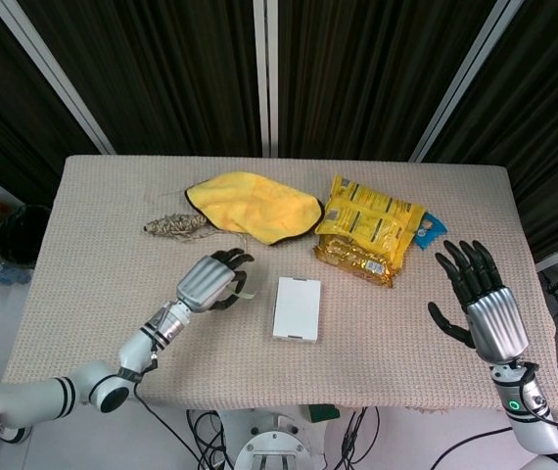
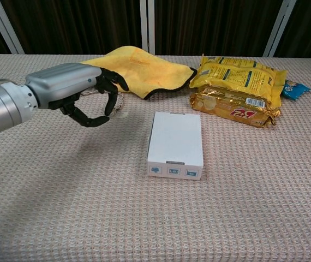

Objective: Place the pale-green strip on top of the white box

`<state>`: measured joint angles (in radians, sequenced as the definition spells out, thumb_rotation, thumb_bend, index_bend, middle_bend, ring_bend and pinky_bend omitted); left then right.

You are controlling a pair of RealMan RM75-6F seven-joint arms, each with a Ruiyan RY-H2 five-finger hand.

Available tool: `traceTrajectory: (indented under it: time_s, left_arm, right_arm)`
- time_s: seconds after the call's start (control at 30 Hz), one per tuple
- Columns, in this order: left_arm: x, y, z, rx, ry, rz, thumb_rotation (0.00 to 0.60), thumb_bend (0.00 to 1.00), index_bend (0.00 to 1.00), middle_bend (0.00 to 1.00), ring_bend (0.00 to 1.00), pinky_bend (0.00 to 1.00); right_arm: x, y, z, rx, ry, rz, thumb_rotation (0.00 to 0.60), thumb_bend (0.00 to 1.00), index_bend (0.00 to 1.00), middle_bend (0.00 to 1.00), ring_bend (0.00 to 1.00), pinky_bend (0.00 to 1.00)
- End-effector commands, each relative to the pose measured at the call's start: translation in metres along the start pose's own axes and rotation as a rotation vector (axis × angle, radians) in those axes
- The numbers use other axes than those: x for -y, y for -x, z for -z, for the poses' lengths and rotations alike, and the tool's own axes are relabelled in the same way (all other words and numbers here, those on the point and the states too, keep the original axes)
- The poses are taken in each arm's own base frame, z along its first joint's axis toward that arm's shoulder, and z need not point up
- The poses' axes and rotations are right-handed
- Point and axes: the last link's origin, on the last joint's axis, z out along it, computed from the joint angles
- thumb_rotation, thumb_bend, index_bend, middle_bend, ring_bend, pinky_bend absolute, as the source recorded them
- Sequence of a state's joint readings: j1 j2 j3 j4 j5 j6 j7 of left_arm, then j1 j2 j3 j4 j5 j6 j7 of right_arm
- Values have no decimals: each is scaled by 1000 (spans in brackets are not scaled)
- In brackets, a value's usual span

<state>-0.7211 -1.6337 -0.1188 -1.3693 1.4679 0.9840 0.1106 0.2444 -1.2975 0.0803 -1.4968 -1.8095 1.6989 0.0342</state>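
Pale-green strip (image 1: 243, 292), pinched in the left hand (image 1: 210, 281) above the counter (image 1: 93, 294) just left of the white box (image 1: 296, 308), whose top is bare: pickup done, placing left; right hand (image 1: 475, 294) hovers spread, holding nothing.

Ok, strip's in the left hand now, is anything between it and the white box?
Nothing visible. The left hand pinches the pale-green strip just left of the white box, with only bare table mat between them. The box top is bare.
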Motion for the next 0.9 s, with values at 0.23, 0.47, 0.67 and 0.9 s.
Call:
traceTrajectory:
  time_s: [0.23,0.47,0.67,0.9]
  left_arm:
    - [-47,4,-35,-2,97,-26,600,416,619,229,147,304]
    - [-63,18,-58,-16,80,-30,600,417,632,244,147,303]
    - [-65,23,-67,-26,64,-21,600,417,634,250,148,303]
    - [-68,23,-73,-42,59,-15,600,417,633,252,148,303]
  right_arm:
    - [-5,-8,3,-10,14,-2,600,317,0,0,0,0]
    - [-11,-12,5,-16,29,-5,600,317,0,0,0,0]
    - [-14,-16,5,-24,35,-6,600,317,0,0,0,0]
    - [-14,-17,4,-27,34,-11,600,317,0,0,0,0]
